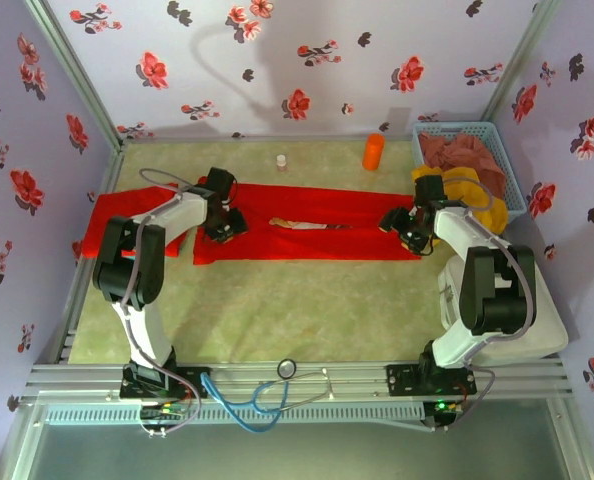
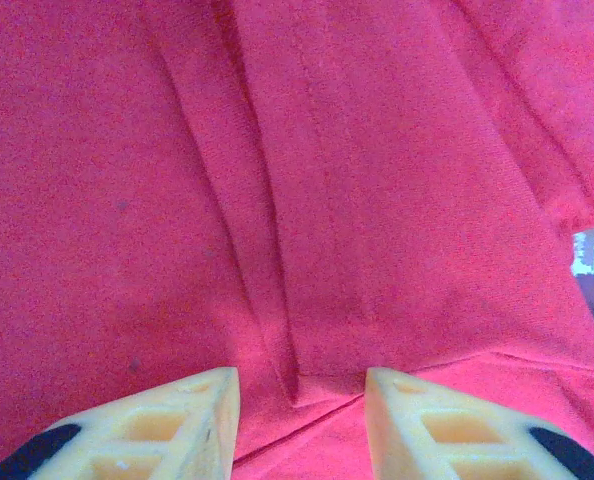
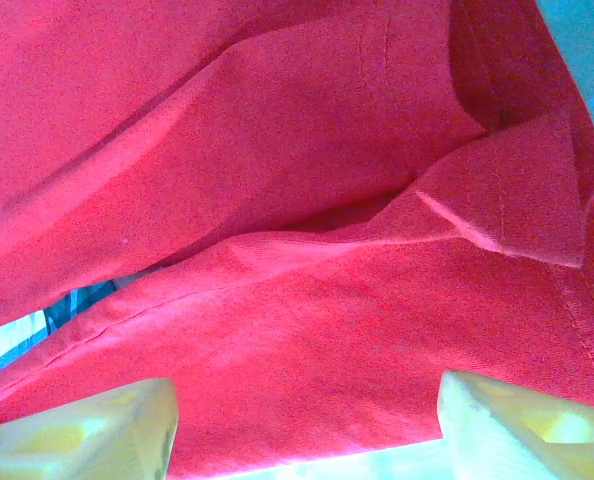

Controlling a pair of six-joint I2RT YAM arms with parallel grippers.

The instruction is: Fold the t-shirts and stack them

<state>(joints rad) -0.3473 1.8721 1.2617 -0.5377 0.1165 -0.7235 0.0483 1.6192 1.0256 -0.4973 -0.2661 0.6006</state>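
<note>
Lying stretched out in a long band, the red t-shirt (image 1: 307, 245) starts just in front of the blue basket (image 1: 505, 170) at its near left corner and runs away from it to the left across the green table (image 1: 277, 310); a small print (image 1: 302, 224) shows about halfway along the band. The right gripper (image 1: 401, 226) is down at the shirt end nearest the basket; in its wrist view the yellow fingers (image 3: 107, 430) stand wide apart, clamped on nothing, with rumpled red cloth and a hemmed edge lying below and beyond them. The left gripper (image 1: 224, 224) is well to the left of the basket, low over the far stretch of the band; in its wrist view the jaws are apart, and a raised crease of red cloth runs down into the gap between the fingers (image 2: 197, 410) without being pinched. More red cloth (image 1: 107, 225) spreads farther from the basket, under the left arm; whether it is the same shirt cannot be told. The basket holds rust-brown and yellow cloth; an orange cylinder (image 1: 374, 152) stands just left of the basket, and a small bottle (image 1: 281, 161) stands farther left.
</note>
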